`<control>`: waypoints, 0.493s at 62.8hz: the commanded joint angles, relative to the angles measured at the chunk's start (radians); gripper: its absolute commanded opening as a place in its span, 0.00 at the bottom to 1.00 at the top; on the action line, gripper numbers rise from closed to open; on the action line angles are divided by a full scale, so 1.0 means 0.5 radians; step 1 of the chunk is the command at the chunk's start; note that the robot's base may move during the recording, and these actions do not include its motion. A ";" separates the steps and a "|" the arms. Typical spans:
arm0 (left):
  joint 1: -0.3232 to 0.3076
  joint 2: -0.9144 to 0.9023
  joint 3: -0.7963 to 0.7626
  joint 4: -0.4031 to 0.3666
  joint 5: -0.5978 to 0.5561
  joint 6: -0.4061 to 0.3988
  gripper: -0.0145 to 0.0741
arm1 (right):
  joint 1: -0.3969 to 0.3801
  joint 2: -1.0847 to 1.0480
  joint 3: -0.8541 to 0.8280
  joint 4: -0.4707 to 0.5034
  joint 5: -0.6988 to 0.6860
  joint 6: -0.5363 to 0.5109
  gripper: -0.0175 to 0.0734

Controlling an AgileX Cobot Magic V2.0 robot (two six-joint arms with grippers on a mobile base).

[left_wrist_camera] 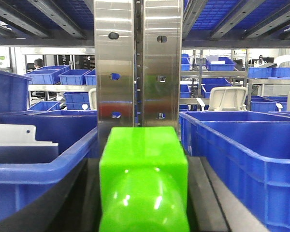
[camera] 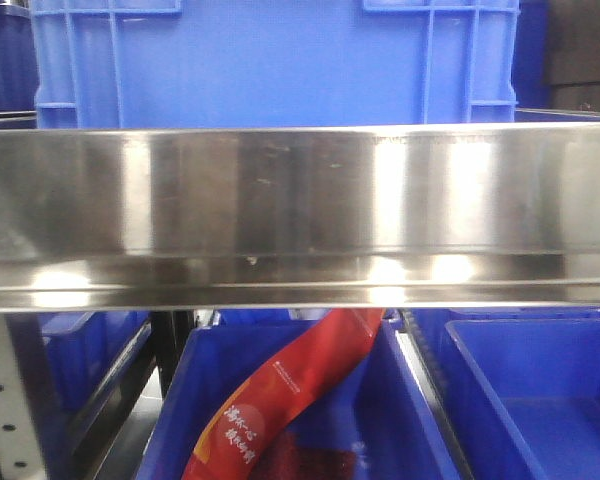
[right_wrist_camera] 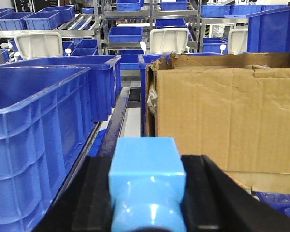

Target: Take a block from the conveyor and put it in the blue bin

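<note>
left wrist cam: a green boxy piece [left_wrist_camera: 144, 164] fills the near centre, long axis straight away from the lens, square end twd a steel upright [left_wrist_camera: 137, 63]. black slabs flank it, cut off at the bottom. left gripper [left_wrist_camera: 144, 166]: can't tell how far open or if it holds anything. right gripper [right_wrist_camera: 147, 164] same, w/ a light-blue piece [right_wrist_camera: 147, 169] pointing away. blue bins [left_wrist_camera: 241, 145] alongside, cardboard box [right_wrist_camera: 222, 116] beyond. front cam: steel beam [camera: 300, 215] blocks most, red packet [camera: 280, 390] below. block & conveyor not made out.
</note>
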 commanded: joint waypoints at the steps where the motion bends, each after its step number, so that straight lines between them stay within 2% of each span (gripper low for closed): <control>1: 0.004 -0.003 0.000 -0.015 -0.034 0.004 0.04 | -0.002 -0.011 -0.016 -0.007 -0.049 -0.008 0.01; 15: 0.004 -0.003 0.000 -0.015 -0.034 0.004 0.04 | -0.002 -0.011 -0.016 -0.007 -0.049 -0.008 0.01; 31: -0.084 -0.003 0.000 -0.015 -0.034 0.004 0.04 | -0.002 -0.011 -0.016 -0.007 -0.049 -0.008 0.01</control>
